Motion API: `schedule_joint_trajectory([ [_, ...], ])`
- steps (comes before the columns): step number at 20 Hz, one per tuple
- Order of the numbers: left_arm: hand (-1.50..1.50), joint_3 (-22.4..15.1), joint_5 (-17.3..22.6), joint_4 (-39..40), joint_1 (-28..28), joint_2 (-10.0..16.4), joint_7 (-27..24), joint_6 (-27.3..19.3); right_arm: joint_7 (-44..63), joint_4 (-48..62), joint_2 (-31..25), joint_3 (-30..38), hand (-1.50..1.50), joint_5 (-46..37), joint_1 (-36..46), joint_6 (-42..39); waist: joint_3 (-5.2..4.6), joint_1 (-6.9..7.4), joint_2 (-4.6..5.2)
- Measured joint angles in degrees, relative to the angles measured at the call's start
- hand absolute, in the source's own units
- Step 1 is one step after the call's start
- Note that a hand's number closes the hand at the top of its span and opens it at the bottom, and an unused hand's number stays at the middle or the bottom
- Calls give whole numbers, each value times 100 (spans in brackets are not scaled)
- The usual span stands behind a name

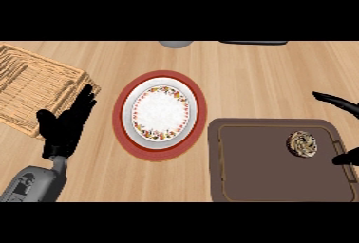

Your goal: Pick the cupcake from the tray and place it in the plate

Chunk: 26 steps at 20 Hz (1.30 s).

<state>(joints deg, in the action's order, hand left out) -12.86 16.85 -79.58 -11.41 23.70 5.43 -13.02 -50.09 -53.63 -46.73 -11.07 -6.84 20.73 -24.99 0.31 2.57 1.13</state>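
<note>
My right hand (338, 103) is spread wide, fingers and thumb well apart and holding nothing; only its tips show at the right edge. The cupcake (303, 144) sits just left of it, roughly level with the gap between fingers and thumb, near the far right corner of the tray (273, 178). I judge it light but soft, with a swirled top that would smear or crush and sides that probably give if squeezed. So I'd take it low on the sides, thumb opposite fingers, never on the top, and keep it upright. The plate (161, 111) lies well to the left of that hand, past the tray's edge, between both hands. My left hand (64, 126) rests open, fingers up, just left of the plate.
</note>
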Motion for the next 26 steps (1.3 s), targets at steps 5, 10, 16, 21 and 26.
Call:
schedule_joint_trajectory([
  [5, 0, 15, -45, 24, -104, -32, 112, -2, -298, 373, -153, -622, -150, -632, 252, 271, -8, -2, -25],
  [10, 0, 78, -102, 56, -64, -81, 91, 6, -540, 919, -108, -1071, -150, -1291, 663, 669, -14, -37, -46],
  [16, 0, 261, -118, 34, -8, -36, 123, 158, -643, 1524, 164, -1427, -150, -2001, 1139, 1021, -21, -96, -72],
  [21, 0, 338, -188, -25, 123, -115, 124, 211, -701, 1877, 382, -1623, -150, -2464, 1336, 1213, -25, -140, -85],
  [26, 0, 489, -254, -99, 194, -119, 213, 283, -649, 2071, 625, -1702, -150, -2799, 1510, 1269, -26, -172, -94],
])
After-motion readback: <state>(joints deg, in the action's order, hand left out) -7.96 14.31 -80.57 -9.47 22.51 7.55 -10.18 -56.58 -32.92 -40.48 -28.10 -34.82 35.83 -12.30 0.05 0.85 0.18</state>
